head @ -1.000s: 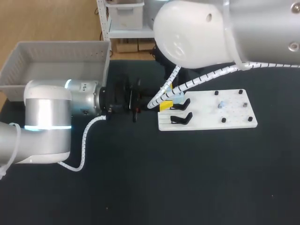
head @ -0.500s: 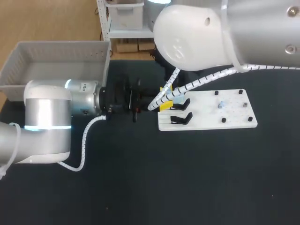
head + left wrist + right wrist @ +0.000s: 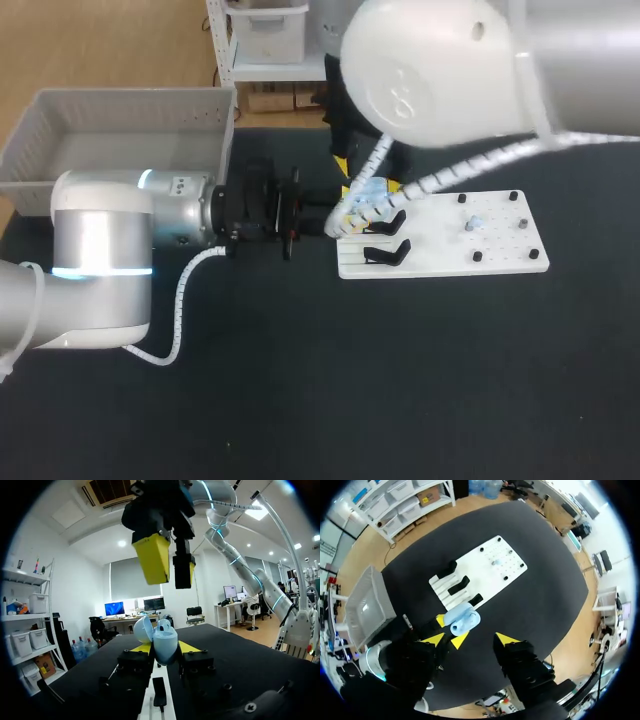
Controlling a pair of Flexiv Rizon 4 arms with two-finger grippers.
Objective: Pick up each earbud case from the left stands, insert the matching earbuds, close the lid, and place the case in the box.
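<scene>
While open, case (image 3: 164, 639) in end effector (image 3: 165, 648)

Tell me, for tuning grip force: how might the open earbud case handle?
The pale blue earbud case looks smooth and rounded, so it may slip between the left hand's yellow tips. Its raised lid looks hinged; a bump could snap it shut.

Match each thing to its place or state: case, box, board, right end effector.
Things:
1. case
2. box
3. board
4. right end effector

Places or states:
A. grey, at the table's far left corner
B. open, above the case
C. white, carrying black stands
D. light blue, lid open, gripped in the left end effector

Pairs: 1-D, 2-A, 3-C, 4-B
</scene>
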